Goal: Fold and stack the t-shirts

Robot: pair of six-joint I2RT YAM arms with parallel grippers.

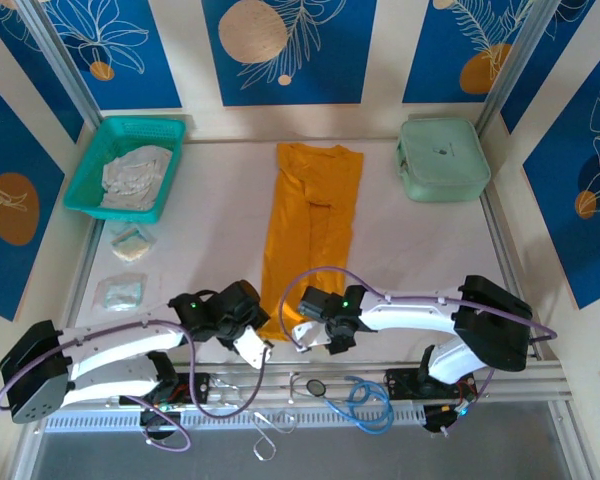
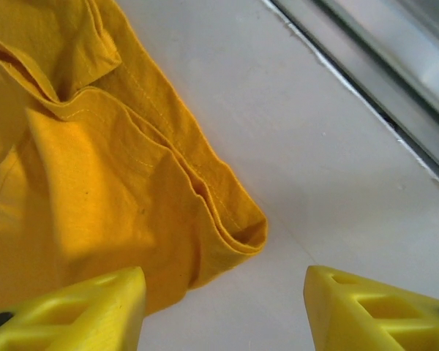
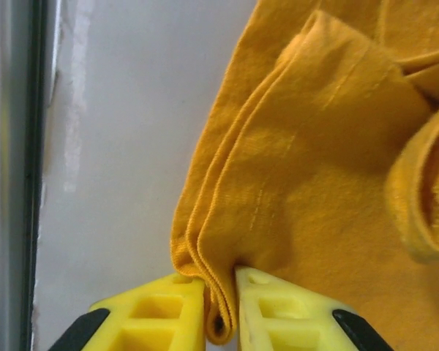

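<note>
The white table (image 1: 220, 230) carries a mustard-orange t-shirt (image 1: 310, 215), folded into a long strip running far to near at its centre. A teal mesh basket (image 1: 145, 123) sits far left and a mint-green case (image 1: 443, 160) far right. Two small pale packets (image 1: 132, 243) lie along the left edge.

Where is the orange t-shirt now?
Top view: the orange t-shirt lies as a long strip down the middle of the table, between the teal basket at left and the green case at right.

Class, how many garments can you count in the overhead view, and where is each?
2. An orange t-shirt lies centre, folded into a long strip; a pale grey garment sits in the teal basket, back left. More may hide beneath it.
</note>
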